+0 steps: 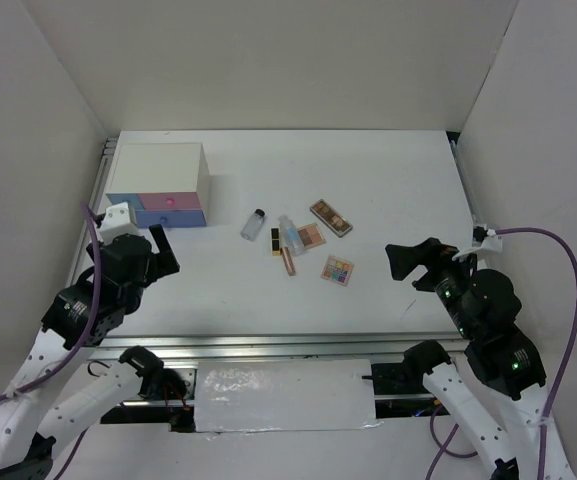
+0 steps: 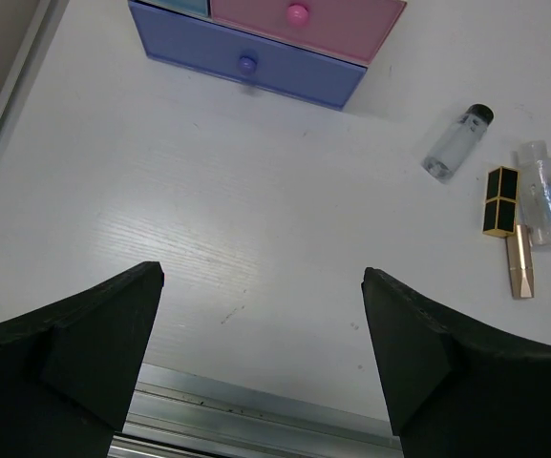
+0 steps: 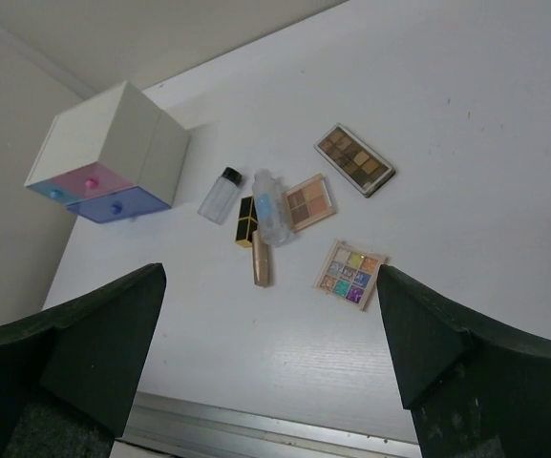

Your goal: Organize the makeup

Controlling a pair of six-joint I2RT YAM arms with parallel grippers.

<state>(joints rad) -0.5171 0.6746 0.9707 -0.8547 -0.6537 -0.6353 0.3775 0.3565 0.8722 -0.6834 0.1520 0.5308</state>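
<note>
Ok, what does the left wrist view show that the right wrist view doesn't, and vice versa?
Only left wrist: the open left hand, nothing else unique. Only right wrist: the open right hand, the flat brown eyeshadow palette, the flat multicoloured eyeshadow palette, the whole pinkish-tan eyeshadow palette and the top of the white drawer box. Both: the pink drawer and blue drawer, the small clear dark-capped bottle, the black-and-gold case, the clear tube and the slim brown-gold stick.
</note>
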